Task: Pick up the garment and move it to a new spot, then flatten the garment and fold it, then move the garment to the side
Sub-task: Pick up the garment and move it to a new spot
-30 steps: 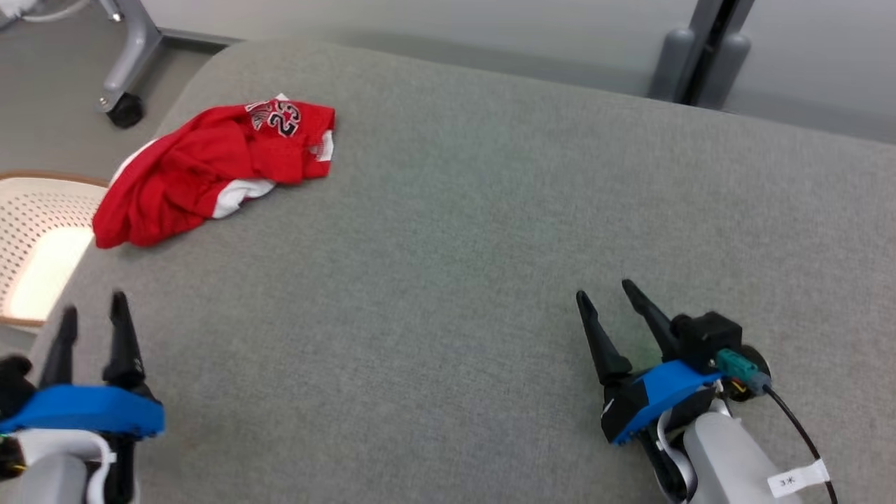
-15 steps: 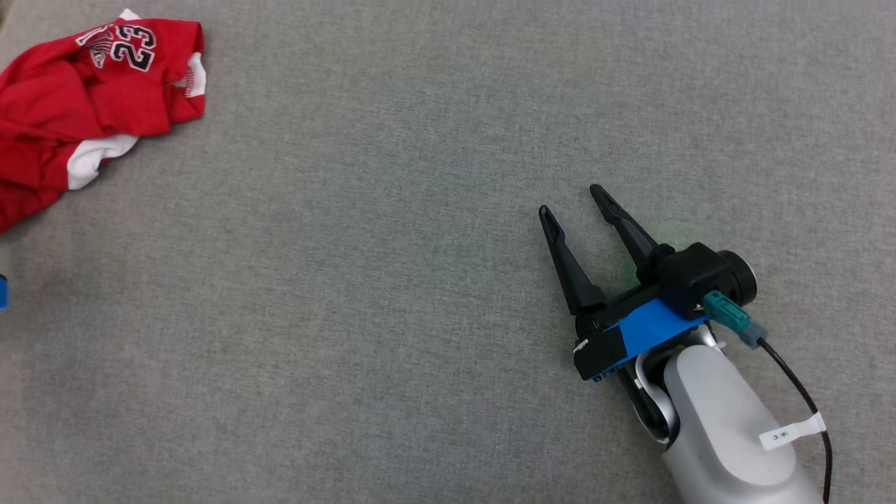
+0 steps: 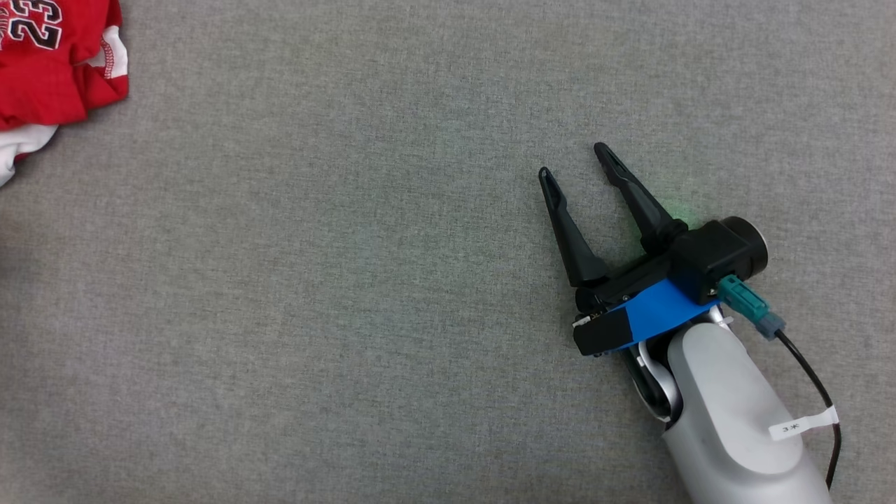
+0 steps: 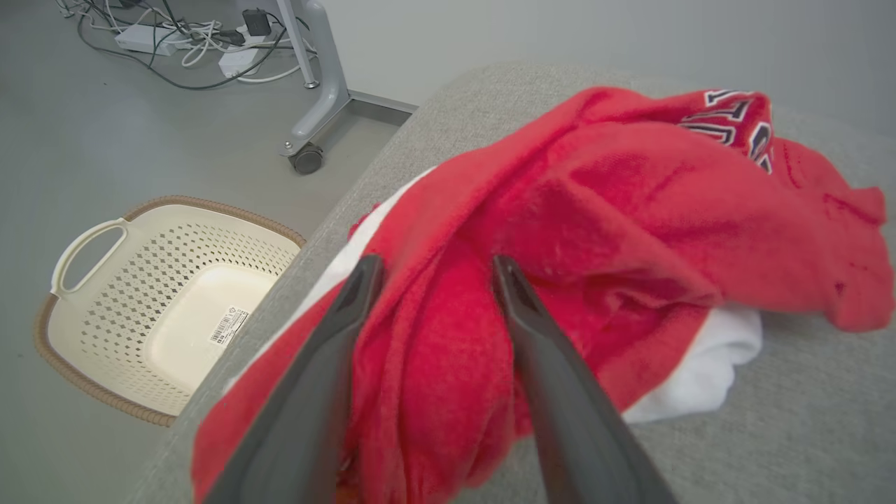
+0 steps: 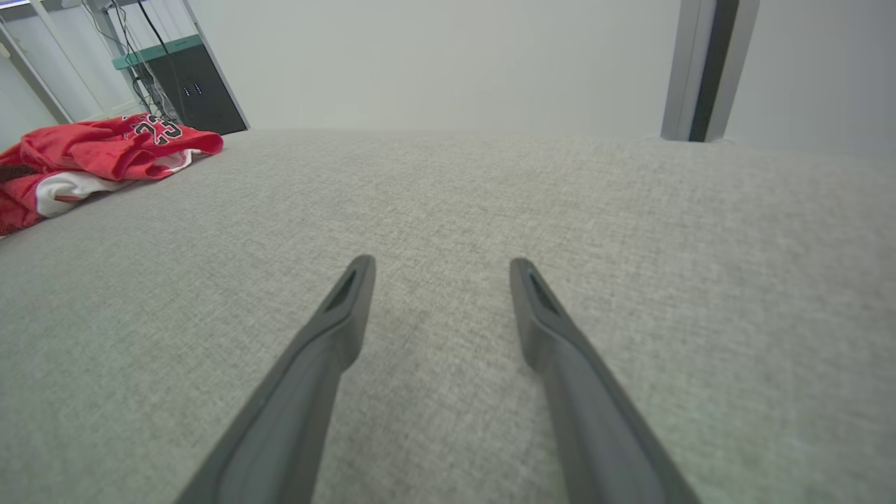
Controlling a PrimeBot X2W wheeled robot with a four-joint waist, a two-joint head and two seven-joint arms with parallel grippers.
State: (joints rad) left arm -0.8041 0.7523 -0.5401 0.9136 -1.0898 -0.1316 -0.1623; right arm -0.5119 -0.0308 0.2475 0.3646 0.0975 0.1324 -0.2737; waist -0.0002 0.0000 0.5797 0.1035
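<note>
One grey upholstered surface (image 3: 350, 294), wide and bare around the right gripper (image 3: 573, 159), falling away to floor at its left edge. One crumpled red number-23 jersey (image 4: 630, 210) by that edge, well apart from the right gripper. One cream perforated basket (image 4: 126, 294) on the floor below. Two grippers: left gripper (image 4: 434, 264) spread astride a jersey fold; right spread too, empty.

The garment (image 4: 630, 210) is soft red cloth with a fuzzy nap (white trim alike). The counter (image 3: 350, 280) wears coarse, matt grey woven fabric. The basket (image 4: 119, 301) is cream perforated plastic. The right gripper (image 3: 572, 159) has matt black plastic fingers (image 3: 570, 231), and its forearm (image 3: 721, 406) is smooth and pale.
</note>
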